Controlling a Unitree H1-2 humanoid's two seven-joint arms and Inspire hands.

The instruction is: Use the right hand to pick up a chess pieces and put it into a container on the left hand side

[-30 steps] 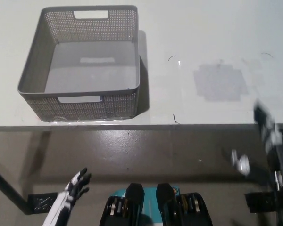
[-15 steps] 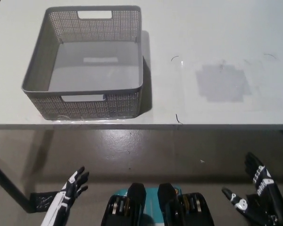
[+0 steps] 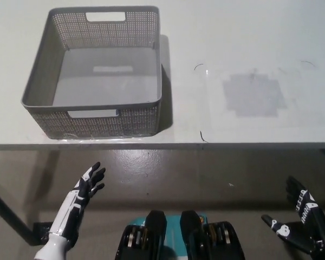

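A grey mesh basket with cut-out handles stands on the white table at the upper left, and nothing lies inside it. No chess piece shows anywhere in the head view. My black right hand hangs open below the table's front edge at the lower right, fingers spread, holding nothing. My white left hand is open too, raised below the table edge at the lower left.
A pale grey square patch marks the table to the right of the basket. Small dark curved marks lie near the table's middle. Below the front edge is grey floor, with a dark table leg at the far left.
My right arm has dropped from beside the table edge to low at the right, hand open. My left hand has risen a little. The camera has shifted slightly.
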